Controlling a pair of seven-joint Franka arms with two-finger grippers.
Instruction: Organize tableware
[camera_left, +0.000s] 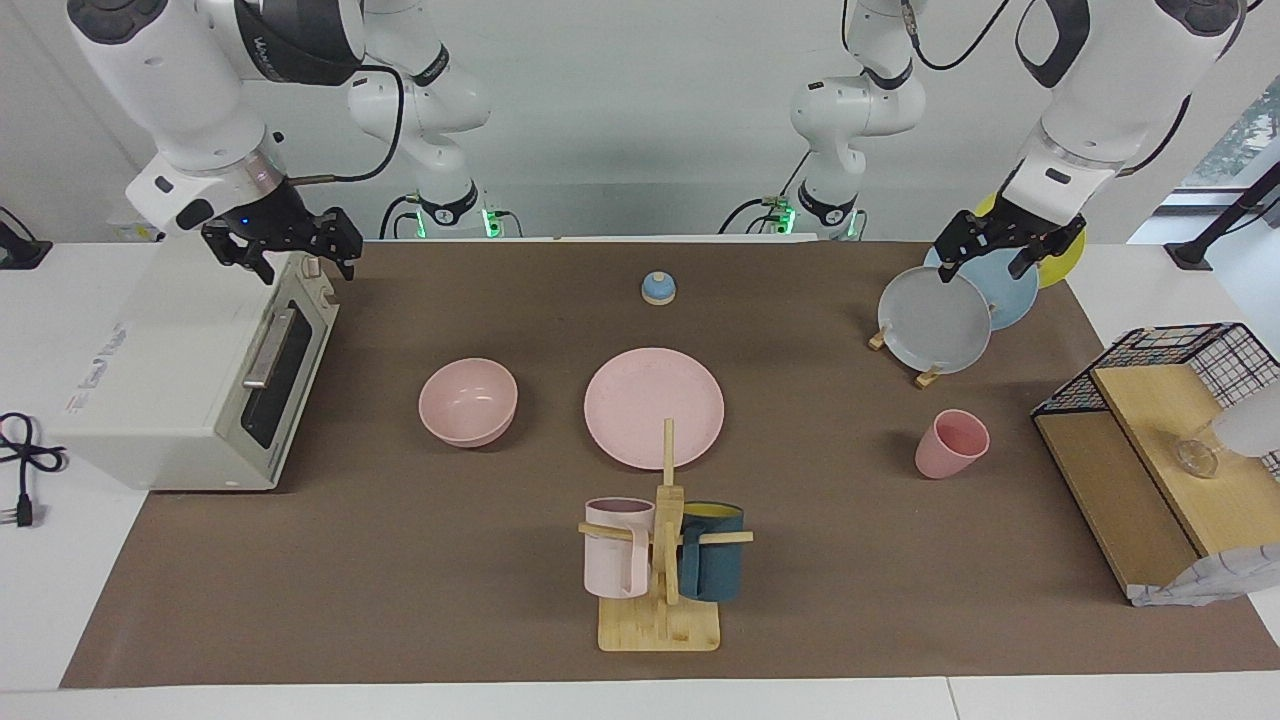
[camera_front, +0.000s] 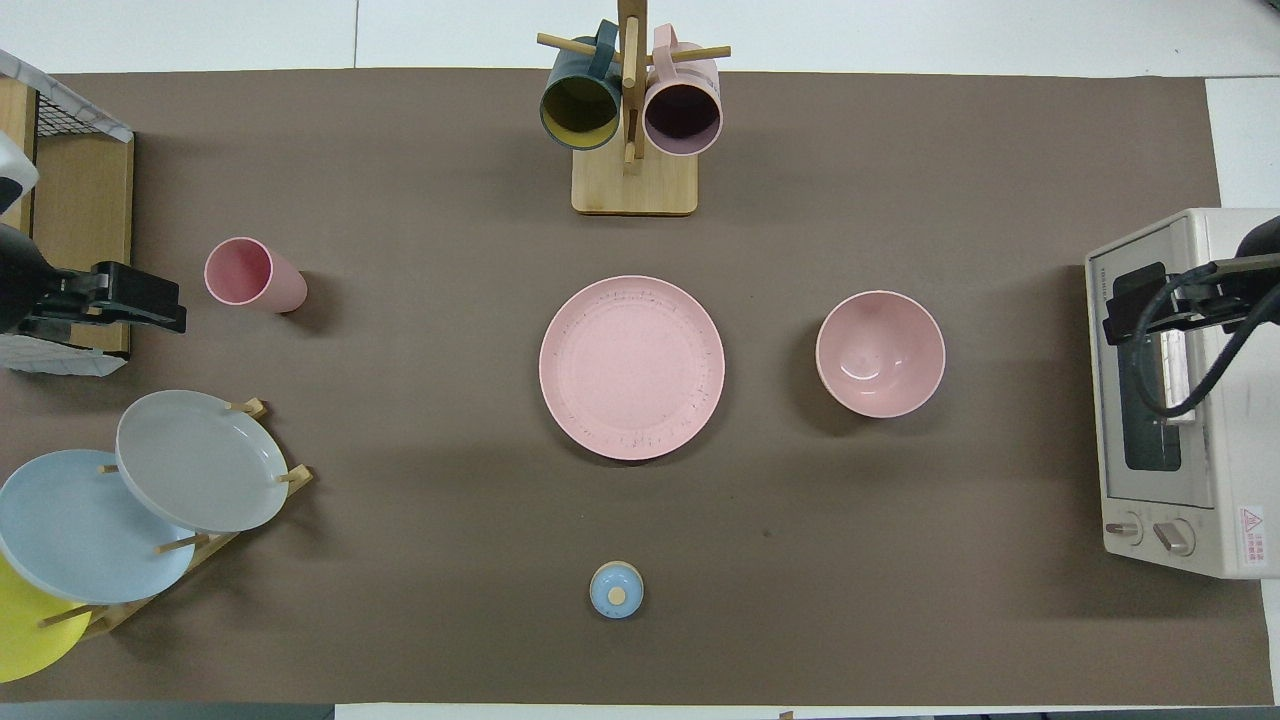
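Mug rack (camera_left: 660, 560) side-on facing, mug mouths (camera_front: 580, 105) visible overhead.

Robotics lab mocked up as kitchen: white-walled bench, brown mat (camera_left: 400, 600), toaster oven (camera_left: 190, 380), mug rack (camera_left: 660, 560).

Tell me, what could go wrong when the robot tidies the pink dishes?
The pink cup stands alone toward the left arm's end; a sideways nudge from the open left gripper might tip it. The pink plate lies flat beside the mug rack, so open fingers may slip off its rim. The pink bowl could slide when gripped.
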